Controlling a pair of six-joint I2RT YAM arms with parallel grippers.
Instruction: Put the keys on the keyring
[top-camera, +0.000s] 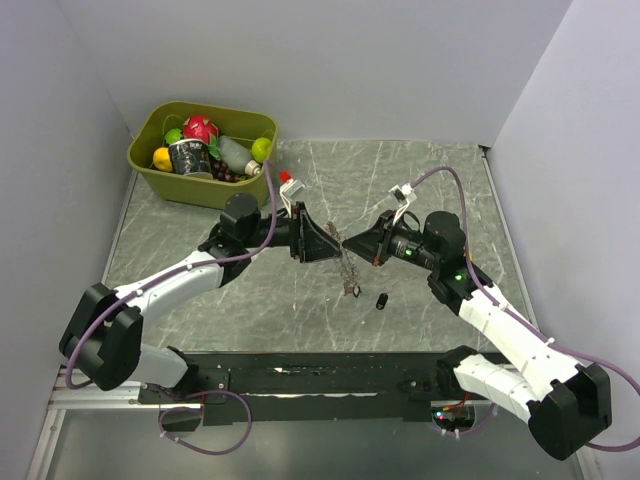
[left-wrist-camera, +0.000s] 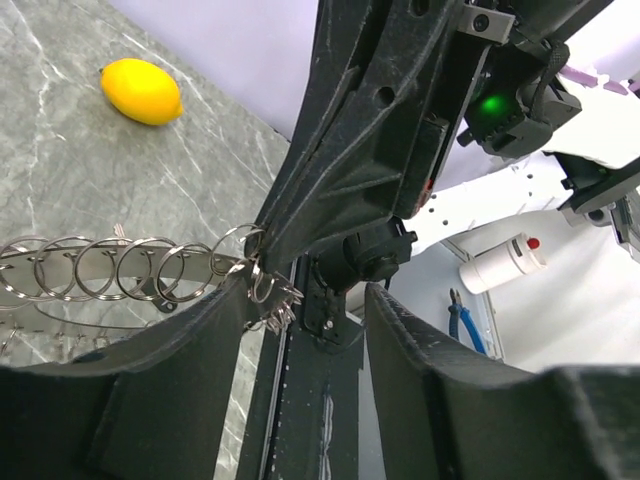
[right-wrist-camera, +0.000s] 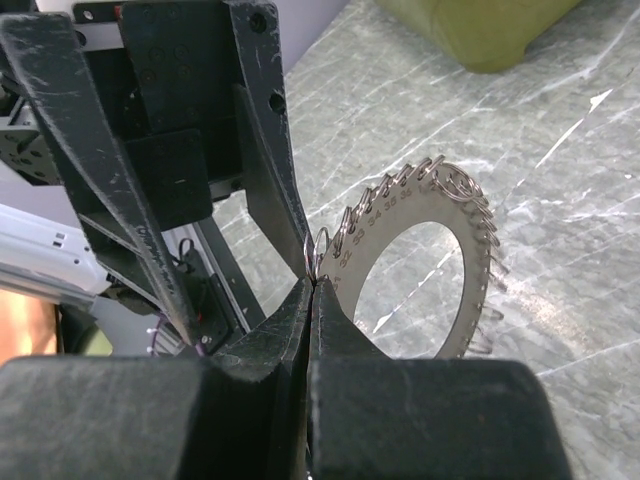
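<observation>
Right fingers (right-wrist-camera: 285, 330) are clenched, tips pressed together on one small ring (right-wrist-camera: 316, 248) at the rim of a grey numbered disc (right-wrist-camera: 405, 205). The disc carries a row of like rings all round its edge and hangs tilted from that pinch, clear of the desk (top-camera: 420, 180). Left fingers (left-wrist-camera: 170, 390) are released and stand apart with a plain gap between them. They are drawn up close on the side of the disc opposite the right fingers, and one tip is just beside the pinched ring. Whether that tip touches the ring cannot be told. A few small metal pieces hang under the ring in the left wrist view, but they are too small to say whether they are keys. One black key (top-camera: 382, 300) lies flat on the desk just beside the disc, on the right arm's side and nearer the arm bases, touched by neither arm. No other keys can be made out. A green bin (top-camera: 160, 178) of fruit sits well apart from the disc, at the far left.
</observation>
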